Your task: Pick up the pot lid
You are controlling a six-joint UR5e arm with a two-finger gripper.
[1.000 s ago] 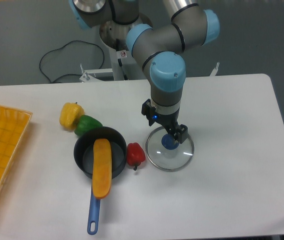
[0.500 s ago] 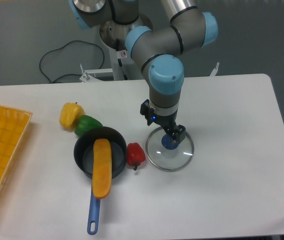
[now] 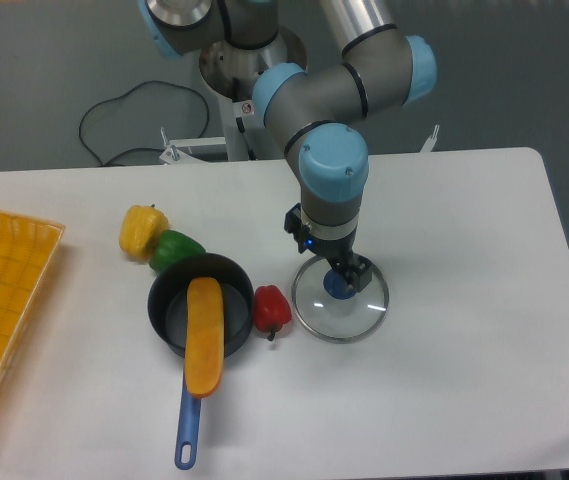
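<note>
- The tool (image 3: pixel 329 260) sits lower than in the earlier frame, closer to the pot lid (image 3: pixel 338 325), with its fingers wide apart; I cannot tell whether they touch it.
- The glass lid, with its blue knob (image 3: pixel 339 286), lies in the same place on the desk (image 3: pixel 454 390), right of the red pepper (image 3: pixel 272 308).
- The black pan (image 3: pixel 167 310) stays to the left, the orange oblong item (image 3: pixel 204 345) leaning over its near rim.
- The green pepper (image 3: pixel 174 248) and yellow pepper (image 3: pixel 142 230) remain at the far left, unmoved.
</note>
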